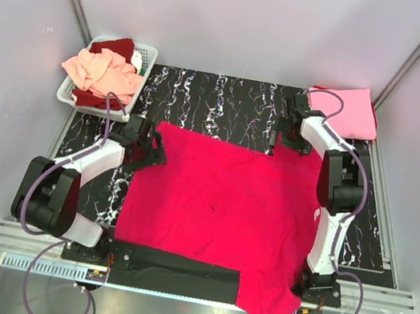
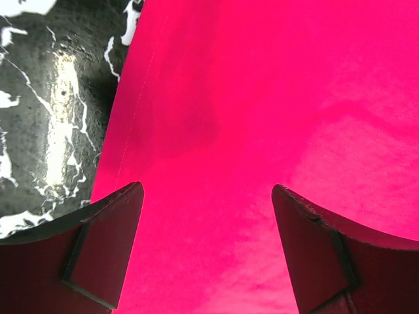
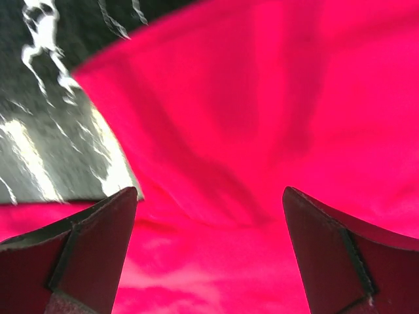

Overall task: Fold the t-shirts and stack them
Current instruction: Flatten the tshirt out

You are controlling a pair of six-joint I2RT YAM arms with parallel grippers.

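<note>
A: Where is the crimson-red t-shirt (image 1: 219, 220)?

B: Spread flat across the middle of the black marbled bench (image 1: 204, 99). Its corner at about 5 o'clock hangs past the near edge, between the arm bases, and how far it drapes cannot be made out.

A: And the left gripper (image 1: 154, 150)?

B: At the shirt's 10 o'clock corner. From above its tips are dark against the cloth, so contact is hard to judge. In the left wrist view the jaws stand wide apart, with nothing between them but smooth red cloth (image 2: 262, 131) and the hem running along the marbled surface (image 2: 52, 118).

A: The right gripper (image 1: 288, 138)?

B: At the shirt's 1 o'clock corner, near the notch in the far edge. The right wrist view is blurred, but the jaws are clearly spread wide and empty, with rumpled red cloth (image 3: 262, 118) beneath.

A: The other shirts?

B: A light pink t-shirt (image 1: 348, 110) lies folded at 1 o'clock on the bench; the right arm and its cable cover its near left side. A peach t-shirt (image 1: 101, 73) is heaped in the white basket (image 1: 148, 57) at 10 o'clock, spilling over the rim. A dark maroon t-shirt (image 1: 114, 46) shows only in patches behind and beneath the peach one; the rest is buried.
</note>
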